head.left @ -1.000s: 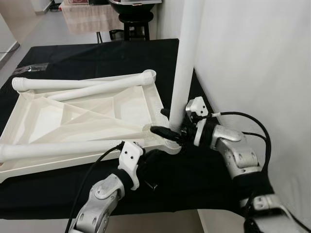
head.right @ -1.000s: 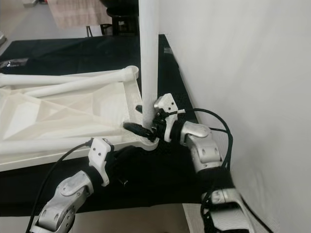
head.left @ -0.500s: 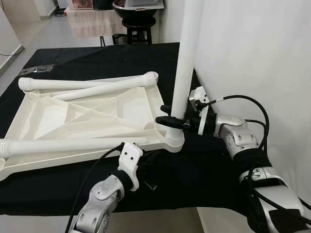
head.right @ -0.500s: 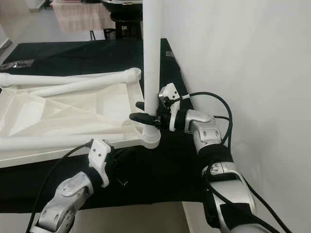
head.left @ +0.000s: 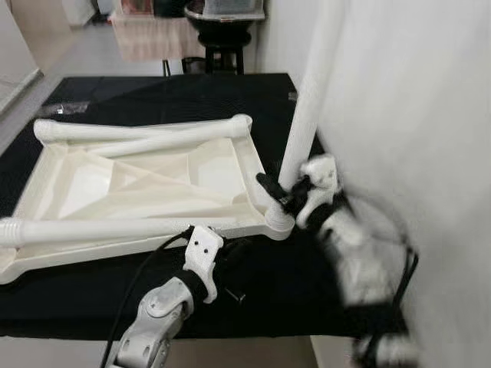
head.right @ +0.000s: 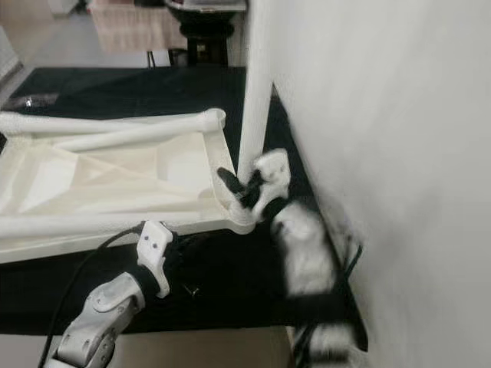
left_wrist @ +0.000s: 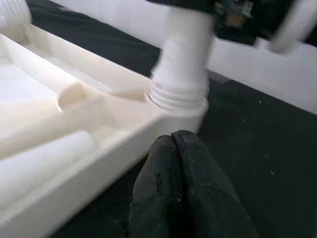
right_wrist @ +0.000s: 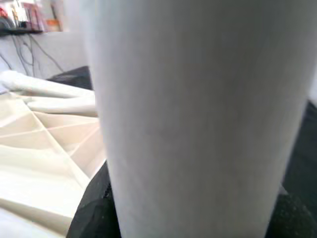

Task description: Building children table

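The black-covered surface (head.left: 153,96) runs up against the white wall (head.left: 430,115) on your right. On it you have the upturned white children's table top (head.left: 146,180), ribbed underside facing up, taking up most of the middle and reaching toward the surface's left edge. Three loose white legs lie across it: two (head.left: 146,132) along its far side, one (head.left: 107,228) along its near side.

A fourth leg (head.left: 307,100) stands upright in the corner socket (head.left: 278,222) nearest the wall, leaning slightly toward that wall.

Your right arm comes up from the near right corner of the surface, heavily blurred. Its right gripper (head.left: 285,192) sits at the lower part of the standing leg, jaws clamped around it just above the socket; the right wrist view has the leg pressed close between the black fingers (right_wrist: 91,210).

Your left arm reaches in over the near edge, forearm angled up and toward the socket corner. The left gripper (left_wrist: 173,141) rests low beside the table top's near rim, jaws closed together and holding nothing.

No readable writing shows anywhere.
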Robot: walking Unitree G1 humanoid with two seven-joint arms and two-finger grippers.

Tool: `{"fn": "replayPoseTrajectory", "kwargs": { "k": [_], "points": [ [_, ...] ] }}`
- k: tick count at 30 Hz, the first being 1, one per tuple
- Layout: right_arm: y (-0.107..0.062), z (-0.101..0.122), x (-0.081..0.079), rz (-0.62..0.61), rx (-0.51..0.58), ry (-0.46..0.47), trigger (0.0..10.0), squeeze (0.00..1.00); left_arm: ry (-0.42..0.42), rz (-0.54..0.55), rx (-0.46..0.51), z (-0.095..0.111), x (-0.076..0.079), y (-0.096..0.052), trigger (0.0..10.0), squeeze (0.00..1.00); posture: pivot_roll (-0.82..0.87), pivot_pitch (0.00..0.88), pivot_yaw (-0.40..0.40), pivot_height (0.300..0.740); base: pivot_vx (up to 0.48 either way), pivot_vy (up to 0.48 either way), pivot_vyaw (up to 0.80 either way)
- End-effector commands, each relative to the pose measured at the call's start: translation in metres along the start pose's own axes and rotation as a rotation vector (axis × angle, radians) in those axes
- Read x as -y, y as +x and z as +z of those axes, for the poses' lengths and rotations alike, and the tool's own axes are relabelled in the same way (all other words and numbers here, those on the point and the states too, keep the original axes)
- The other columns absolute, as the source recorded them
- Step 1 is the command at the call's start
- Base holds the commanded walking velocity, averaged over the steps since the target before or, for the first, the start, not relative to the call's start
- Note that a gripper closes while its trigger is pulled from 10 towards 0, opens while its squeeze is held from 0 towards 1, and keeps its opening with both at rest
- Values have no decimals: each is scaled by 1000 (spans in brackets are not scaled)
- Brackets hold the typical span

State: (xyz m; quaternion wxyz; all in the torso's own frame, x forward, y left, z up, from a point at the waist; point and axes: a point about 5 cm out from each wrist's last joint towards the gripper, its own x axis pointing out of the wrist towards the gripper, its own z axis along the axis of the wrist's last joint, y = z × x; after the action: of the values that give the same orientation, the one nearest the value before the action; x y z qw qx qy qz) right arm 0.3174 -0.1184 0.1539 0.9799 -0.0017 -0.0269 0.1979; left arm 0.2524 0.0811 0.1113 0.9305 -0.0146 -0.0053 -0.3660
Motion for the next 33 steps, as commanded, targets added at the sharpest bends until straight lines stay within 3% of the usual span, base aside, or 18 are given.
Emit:
{"fn": "replayPoseTrajectory", "kwargs": {
  "k": [1,7,8,11,12,15,16,17,18,19,23,25,33],
  "points": [
    [-9,-33,4,-48,-187,37,0,0,1,-4,-8,-1,-2,-1,10000,0,-28,80,-6,740,0,0,0],
    [5,-36,10,-70,-197,37,0,0,5,-1,-8,-1,-2,-1,10000,0,-4,79,-6,740,0,0,0],
    [8,-37,11,-76,-204,31,10000,0,8,3,-8,-1,-2,-2,10000,0,-1,79,-5,740,0,0,0],
    [10,-35,9,7,-168,45,10000,0,10,4,-10,-1,-2,-3,10000,0,-2,79,-5,740,0,0,0],
    [8,-30,8,3,-159,32,10000,1000,10,2,-10,-1,-2,-3,10000,0,-4,79,-2,740,0,0,0],
    [9,-23,9,13,-144,40,10000,1000,13,1,-11,-1,-2,-3,10000,0,-2,77,-3,740,0,0,0],
    [16,-3,13,90,-103,75,10000,373,34,7,-11,-1,-1,-3,10000,0,5,75,-7,740,0,0,0],
    [19,4,15,135,-82,86,10000,373,46,10,-11,0,-1,-4,10000,0,5,75,-7,740,0,0,0],
    [21,8,15,160,-71,90,10000,0,53,11,-11,0,0,-4,10000,0,5,75,-7,740,0,0,0],
    [21,8,15,160,-71,90,10000,0,53,11,-11,0,0,-4,10000,0,5,75,-7,740,0,0,0],
    [26,24,19,439,-27,35,10000,0,46,23,-4,0,0,-4,10000,0,13,68,-11,740,0,0,0],
    [26,24,23,516,-41,9,10000,0,44,21,-4,0,0,-3,10000,0,16,64,-12,740,0,0,0],
    [37,33,39,623,-71,65,10000,0,47,16,-1,0,3,-3,10000,0,30,55,-18,740,0,0,0]
  ]
}}
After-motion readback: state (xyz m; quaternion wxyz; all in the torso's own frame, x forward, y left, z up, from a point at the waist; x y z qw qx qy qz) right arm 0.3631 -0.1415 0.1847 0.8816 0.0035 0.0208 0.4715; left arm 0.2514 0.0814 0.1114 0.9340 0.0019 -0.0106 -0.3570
